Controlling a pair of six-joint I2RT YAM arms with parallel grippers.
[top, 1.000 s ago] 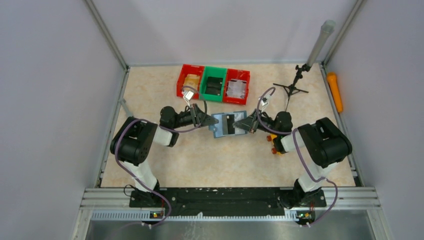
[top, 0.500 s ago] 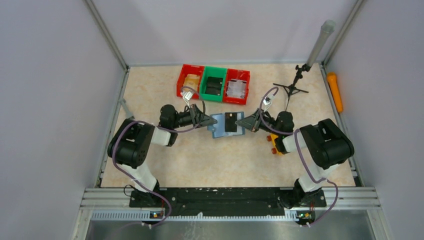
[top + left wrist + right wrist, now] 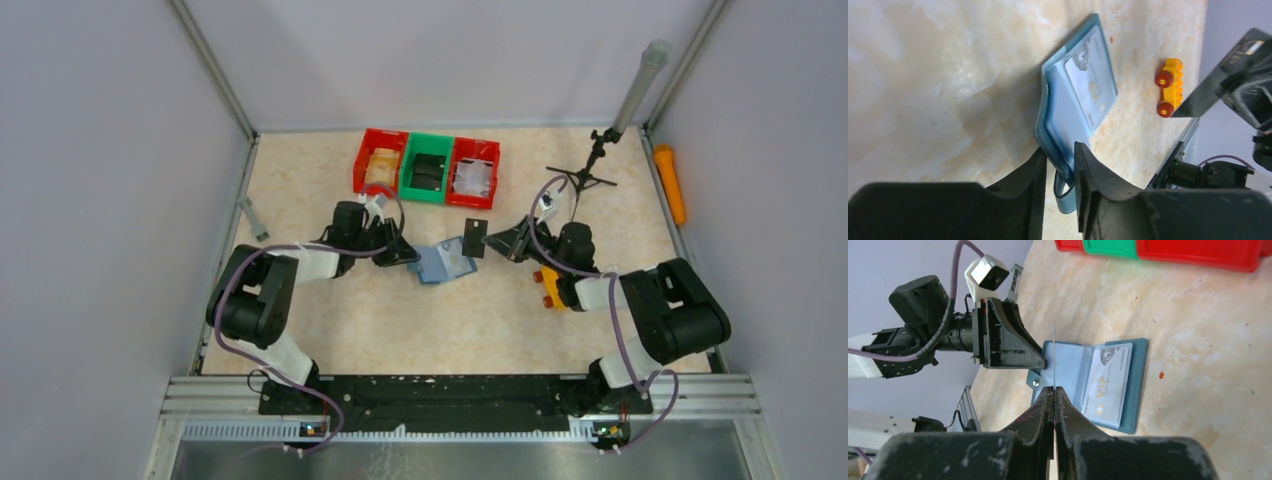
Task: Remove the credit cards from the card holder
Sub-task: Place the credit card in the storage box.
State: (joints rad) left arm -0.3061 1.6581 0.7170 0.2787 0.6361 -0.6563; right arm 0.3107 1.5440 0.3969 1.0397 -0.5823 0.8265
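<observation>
The card holder (image 3: 446, 263) lies open on the table, teal outside and pale blue inside (image 3: 1075, 367). A pale card printed VIP (image 3: 1108, 385) sits in its right half. My right gripper (image 3: 491, 243) is shut on a dark credit card (image 3: 476, 240), clear of the card holder and just right of it. The right wrist view shows that credit card (image 3: 1054, 355) edge-on above the shut right gripper (image 3: 1054, 388). My left gripper (image 3: 1060, 150) stands slightly open around the card holder's (image 3: 1080, 95) near edge, with a gap beside one finger.
Two red bins (image 3: 381, 160) (image 3: 474, 172) flank a green bin (image 3: 427, 168) at the back. A yellow toy block (image 3: 548, 287) lies by the right arm. A small tripod stand (image 3: 585, 178) and an orange cylinder (image 3: 670, 185) are at the far right.
The right gripper has drawn the dark card out of the card holder and away to the right. The left jaws have widened, and the card holder has dropped and turned on the table.
</observation>
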